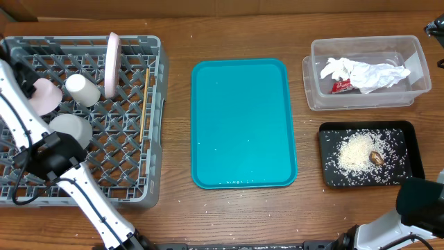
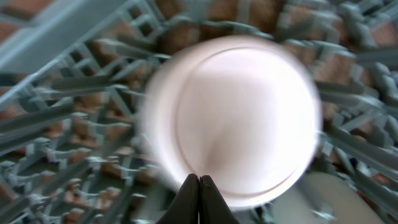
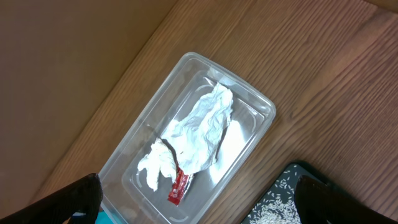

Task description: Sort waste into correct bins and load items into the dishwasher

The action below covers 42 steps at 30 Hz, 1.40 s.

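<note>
The left gripper (image 2: 199, 190) is clenched on nothing above a pale bowl (image 2: 236, 118) set in the grey dish rack (image 1: 118, 142) at left. The right gripper (image 3: 202, 200) is spread wide, empty, over the clear tub (image 3: 252, 96) at far right, where crumpled paper (image 3: 199, 130) and a red wrapper (image 3: 179, 188) are kept.

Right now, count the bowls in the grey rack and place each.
2. One bowl at the rack's left edge, partly behind the left arm; a second bowl nearer the robot, beside the white cup. The arm may hide more.
</note>
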{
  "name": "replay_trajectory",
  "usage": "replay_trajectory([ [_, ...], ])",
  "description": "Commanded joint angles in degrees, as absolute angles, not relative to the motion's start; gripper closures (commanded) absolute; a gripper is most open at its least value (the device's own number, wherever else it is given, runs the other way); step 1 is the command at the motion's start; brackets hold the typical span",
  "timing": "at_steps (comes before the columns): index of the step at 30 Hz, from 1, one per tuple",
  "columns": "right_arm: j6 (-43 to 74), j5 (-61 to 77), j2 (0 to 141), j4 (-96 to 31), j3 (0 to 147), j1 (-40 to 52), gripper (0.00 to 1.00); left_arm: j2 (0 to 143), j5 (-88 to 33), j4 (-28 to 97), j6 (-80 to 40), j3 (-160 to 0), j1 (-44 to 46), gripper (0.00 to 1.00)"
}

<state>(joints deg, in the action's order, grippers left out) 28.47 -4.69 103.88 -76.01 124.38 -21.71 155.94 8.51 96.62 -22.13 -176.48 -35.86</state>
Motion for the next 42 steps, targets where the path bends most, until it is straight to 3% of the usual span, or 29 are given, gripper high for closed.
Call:
replay_trajectory([
  [1,28.6,-4.8,102.9,-75.8,124.6,-21.8,0.0,155.4,10.0,96.8,-24.8,-176.2,-38.8,0.96],
  [10,28.6,-4.8,102.9,-75.8,124.6,-21.8,0.0,145.6,-1.0,96.8,-24.3,-176.3,-40.6,0.96],
  [15,28.5,-4.8,102.9,-75.8,124.6,-21.8,0.0,136.2,-25.4,96.8,-15.6,-176.2,-40.4,0.96],
  [19,28.6,-4.8,102.9,-75.8,124.6,-21.8,0.0,129.8,-32.3,96.8,-10.2,-176.2,-38.9,0.94],
  [23,28.6,-4.8,102.9,-75.8,124.6,-21.8,0.0,123.4,-32.2,96.8,-9.3,-173.9,-36.0,0.73],
  [30,28.6,-4.8,102.9,-75.8,124.6,-21.8,0.0,107.5,-26.2,96.8,-7.7,-149.8,-29.9,0.64],
  [36,28.6,-4.8,102.9,-75.8,124.6,-21.8,0.0,94.7,-22.9,96.8,-7.5,-129.9,-22.4,0.43],
  [37,28.6,-4.8,102.9,-75.8,124.6,-21.8,0.0,93.0,-22.0,96.8,-7.7,-127.5,-21.0,0.36],
  [39,28.6,-4.8,102.9,-75.8,124.6,-21.8,0.0,89.8,-21.3,96.8,-7.9,-123.3,-18.1,0.0],
  [42,28.5,-4.8,102.9,-75.8,124.6,-21.8,0.0,85.3,-20.1,96.8,-12.3,-117.1,-13.3,0.0],
])
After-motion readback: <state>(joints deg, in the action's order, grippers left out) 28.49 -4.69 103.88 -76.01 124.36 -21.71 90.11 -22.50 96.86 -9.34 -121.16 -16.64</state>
